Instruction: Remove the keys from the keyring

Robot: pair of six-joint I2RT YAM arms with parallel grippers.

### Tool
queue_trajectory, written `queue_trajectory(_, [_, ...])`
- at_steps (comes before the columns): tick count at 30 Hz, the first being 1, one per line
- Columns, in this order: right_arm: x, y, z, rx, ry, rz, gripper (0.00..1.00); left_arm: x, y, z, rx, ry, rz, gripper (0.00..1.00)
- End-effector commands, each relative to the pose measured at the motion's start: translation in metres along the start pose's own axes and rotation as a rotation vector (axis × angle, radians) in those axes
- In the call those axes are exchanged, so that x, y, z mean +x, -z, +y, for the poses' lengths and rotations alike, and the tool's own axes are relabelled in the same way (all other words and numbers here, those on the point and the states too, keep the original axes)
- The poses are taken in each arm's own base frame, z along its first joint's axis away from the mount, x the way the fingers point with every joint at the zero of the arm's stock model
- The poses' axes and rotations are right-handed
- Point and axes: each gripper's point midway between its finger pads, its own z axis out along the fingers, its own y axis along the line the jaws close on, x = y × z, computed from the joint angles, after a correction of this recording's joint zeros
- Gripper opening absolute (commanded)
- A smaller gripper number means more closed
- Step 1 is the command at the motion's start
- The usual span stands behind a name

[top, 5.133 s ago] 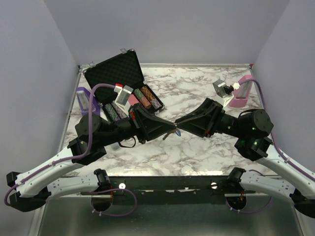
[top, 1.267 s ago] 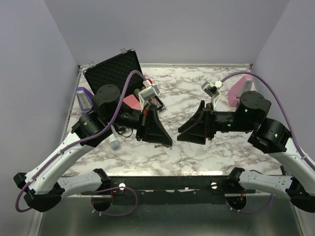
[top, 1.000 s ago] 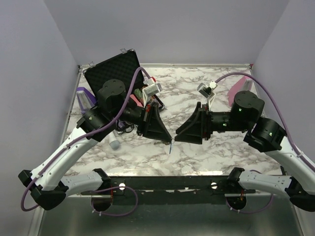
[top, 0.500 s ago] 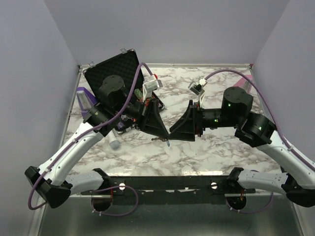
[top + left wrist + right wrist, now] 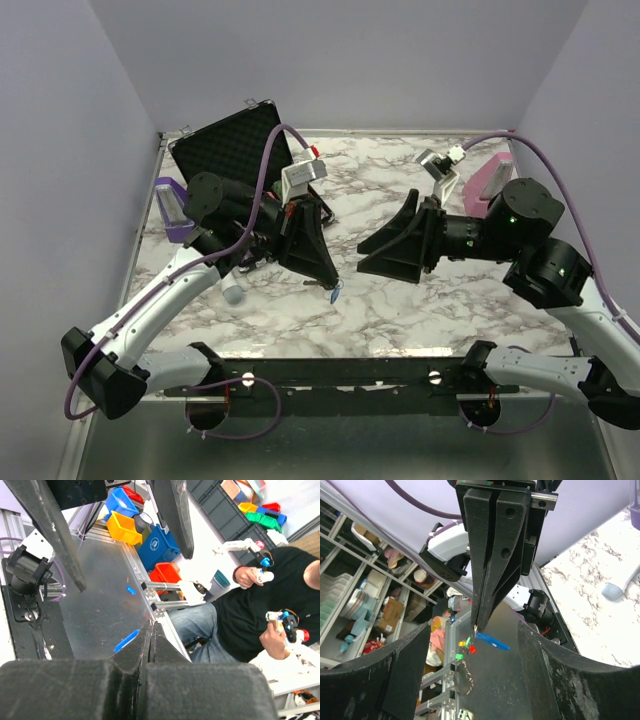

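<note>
The left gripper (image 5: 325, 281) is seen with its jaws pressed fully together. The keyring (image 5: 492, 642) hangs at their very tip, its blue tag slanting away just below. Whether the thin ring or the key is what is pinched cannot be told, as the metal there is too small and is partly covered by the fingertips. The right gripper (image 5: 363, 258) is held facing those tips, near but apart, with its fingers (image 5: 395, 680) spread wide and nothing between them.
</note>
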Motion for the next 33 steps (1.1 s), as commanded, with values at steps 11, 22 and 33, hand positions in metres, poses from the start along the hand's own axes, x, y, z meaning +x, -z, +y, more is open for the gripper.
queue_trajectory(11, [0.011, 0.007, 0.001, -0.026, -0.003, -0.009, 0.61, -0.022, -0.001, -0.005, 0.075, -0.059, -0.011, 0.0])
queue_trajectory(22, [0.016, 0.001, -0.011, 0.004, -0.022, 0.01, 0.52, -0.029, -0.002, -0.001, 0.094, -0.026, -0.026, 0.0])
queue_trajectory(33, [0.017, -0.004, -0.013, -0.009, -0.046, 0.012, 0.43, -0.033, -0.004, 0.011, 0.045, 0.028, -0.071, 0.0])
